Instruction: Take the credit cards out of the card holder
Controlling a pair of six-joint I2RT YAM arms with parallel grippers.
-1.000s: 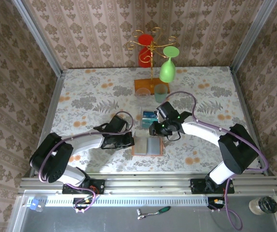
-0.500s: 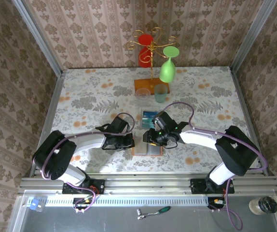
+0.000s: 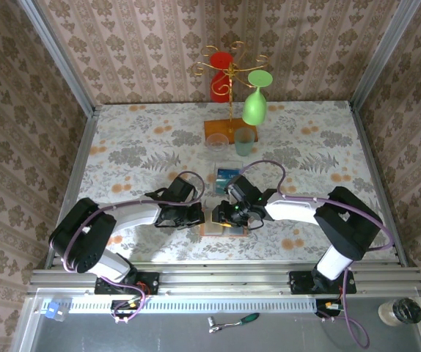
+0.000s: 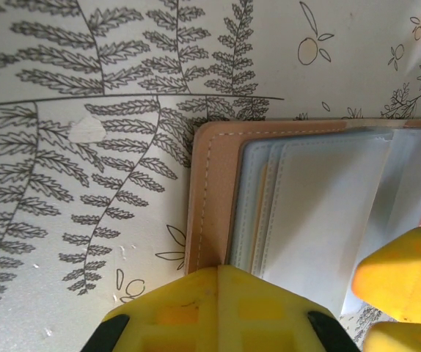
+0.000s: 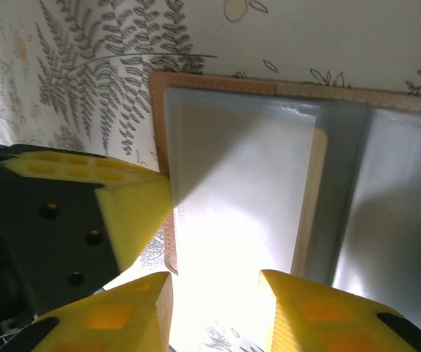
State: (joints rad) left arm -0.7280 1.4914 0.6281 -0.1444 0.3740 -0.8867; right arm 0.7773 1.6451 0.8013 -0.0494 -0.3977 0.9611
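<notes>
We find the left gripper (image 3: 196, 214) clenched, pressing on the card holder's (image 4: 212, 191) edge. The right gripper (image 5: 214, 282) stands part-open over the pocket, grasping nothing. If the press slips, we may drag the holder or pinch its lining.

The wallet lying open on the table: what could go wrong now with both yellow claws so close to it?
1. The right gripper has its jaws apart over the card holder's left pocket; it might pinch lining, not a card.
2. The shut left gripper presses just the left edge, so a pull could perhaps lift or slide the holder.
3. Both grippers sit close together and might bump.
</notes>
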